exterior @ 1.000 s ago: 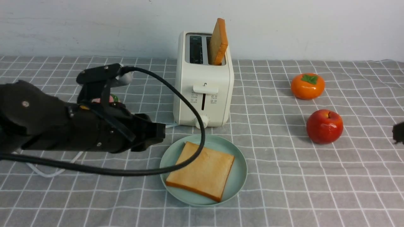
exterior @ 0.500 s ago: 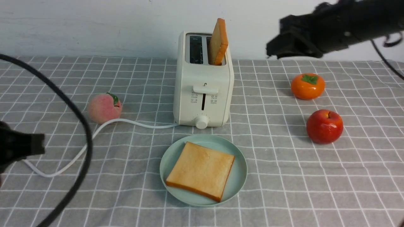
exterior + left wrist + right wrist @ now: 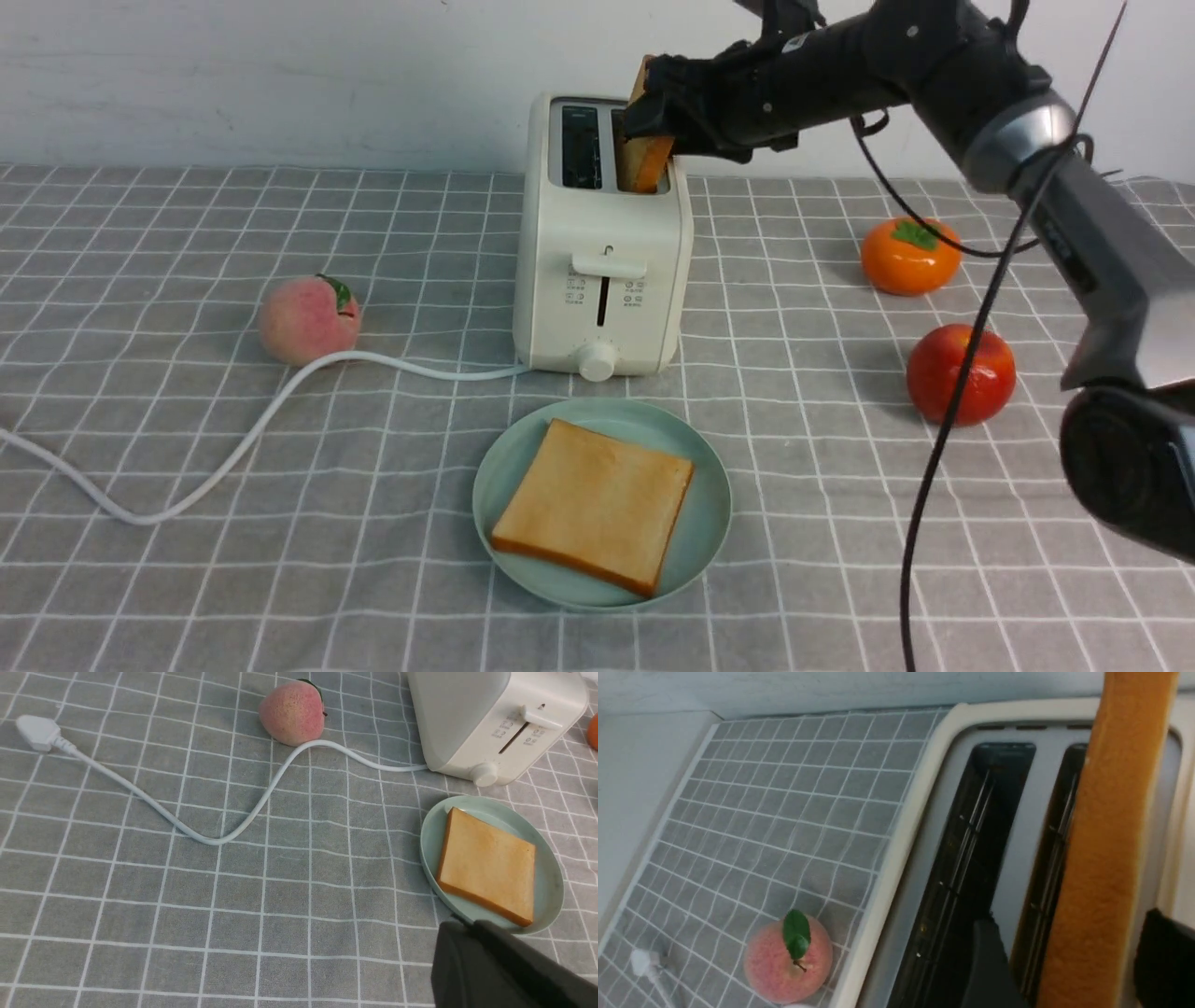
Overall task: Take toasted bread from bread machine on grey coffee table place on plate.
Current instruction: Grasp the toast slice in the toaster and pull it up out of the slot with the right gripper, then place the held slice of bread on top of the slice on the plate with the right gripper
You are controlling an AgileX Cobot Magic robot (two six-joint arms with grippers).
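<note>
Your right gripper (image 3: 651, 112) sits spread open astride the toast slice (image 3: 643, 161) standing in the bread machine's (image 3: 602, 271) right slot, at twelve o'clock from the plate (image 3: 714, 495) that holds the other slice (image 3: 593, 504).

Toaster (image 3: 551, 243): smooth cream plastic, satin. Tablecloth (image 3: 187, 579): matt woven cloth. Plate (image 3: 714, 485): smooth, faint sheen. Apple (image 3: 990, 369): glossy.

Cream-white bread machine (image 3: 602, 271), golden-tan toasted bread (image 3: 597, 504), mint-green plate (image 3: 709, 509); grey, white-gridded coffee table (image 3: 187, 579)
</note>
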